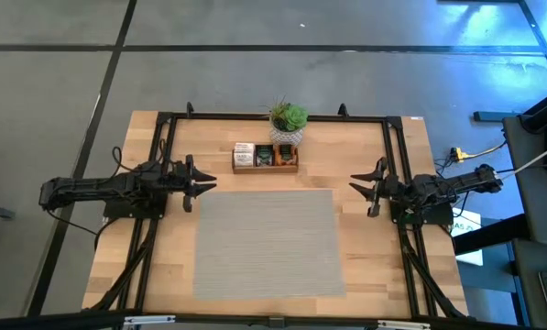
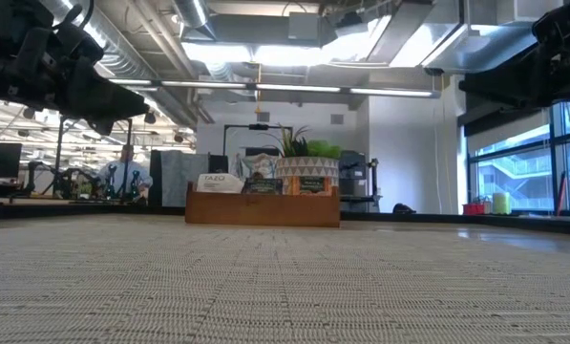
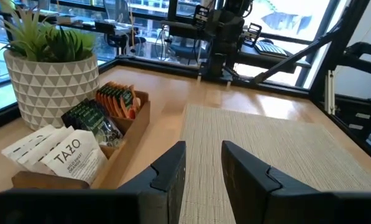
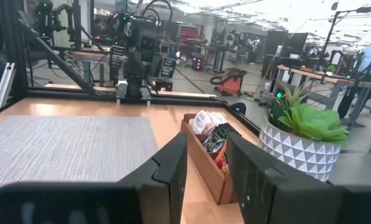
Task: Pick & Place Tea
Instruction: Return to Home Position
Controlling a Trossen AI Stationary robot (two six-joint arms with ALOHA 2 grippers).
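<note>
Arms in the high view lie low at either side of the worktop (image 1: 365, 261), each pointing inward toward the grey mat (image 1: 264, 243). The left gripper (image 1: 209, 183) hovers at the mat's left border and the right gripper (image 1: 355, 185) just off its right border. Both sets of jaws are parted and carry nothing. The tea packets (image 1: 266, 154) all sit in the wooden tray (image 1: 266, 169) beyond the mat, just in front of a potted plant (image 1: 289, 117). White ones fill the left end, dark ones the middle, orange ones the right.

In the low view both arms hang at the top corners, well above the mat (image 2: 285, 287). The tray (image 2: 263, 207) stands on the worktop beyond it with packets (image 2: 218, 182) showing above its wall. A person (image 2: 127, 172) shows in the room far behind.

In the left wrist view the left gripper (image 3: 204, 163) has its jaws a narrow gap apart, empty, above the mat (image 3: 266, 143). The white packets (image 3: 61, 155) lie nearest in the tray (image 3: 134, 134), orange farthest.

In the right wrist view the right gripper (image 4: 207, 168) also has its jaws slightly apart and empty. The tray's packets (image 4: 210, 130) show beyond them, beside the plant (image 4: 303, 121).
</note>
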